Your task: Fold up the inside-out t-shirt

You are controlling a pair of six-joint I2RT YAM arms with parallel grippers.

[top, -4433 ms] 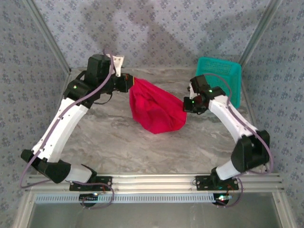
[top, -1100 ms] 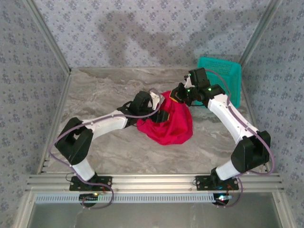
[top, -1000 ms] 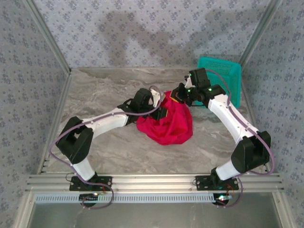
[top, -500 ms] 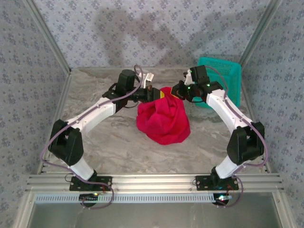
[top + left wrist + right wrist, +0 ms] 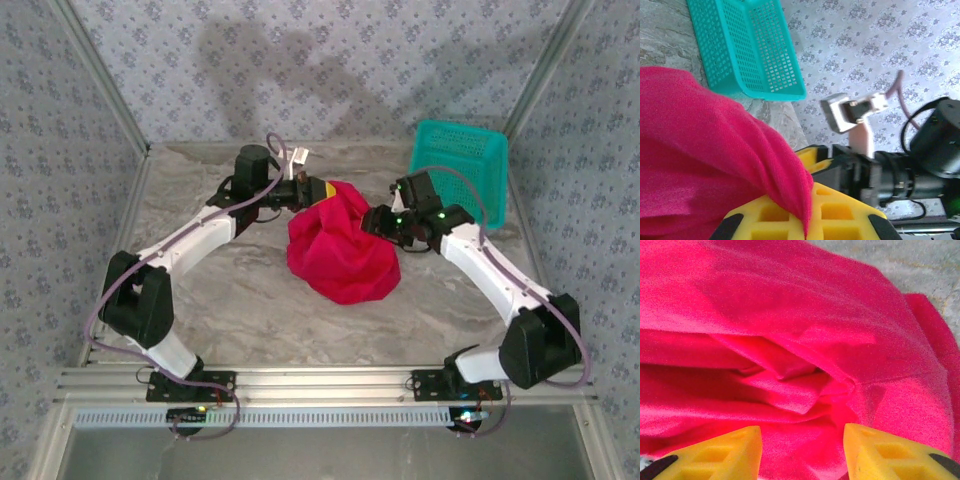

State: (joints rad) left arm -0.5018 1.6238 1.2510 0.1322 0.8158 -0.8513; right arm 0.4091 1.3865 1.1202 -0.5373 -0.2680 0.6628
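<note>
The red inside-out t-shirt (image 5: 342, 250) hangs bunched in the middle of the table, its lower part resting on the marble. My left gripper (image 5: 318, 190) holds its upper left corner; in the left wrist view a fold of the t-shirt (image 5: 715, 165) is pinched between the yellow fingers (image 5: 850, 220), the gripper (image 5: 807, 222) shut on it. My right gripper (image 5: 378, 220) sits at the shirt's right side. In the right wrist view its yellow fingertips (image 5: 875, 450) stand apart, the gripper (image 5: 802, 450) open, with crumpled t-shirt (image 5: 790, 340) just in front of them.
A teal mesh basket (image 5: 462, 160) stands at the back right, close behind the right arm; it is also in the left wrist view as basket (image 5: 750, 50). Patterned walls and metal rails enclose the table (image 5: 240, 300).
The right gripper has opened, let go of the shirt and risen a little at the shirt's right side. The left gripper has lowered its corner.
</note>
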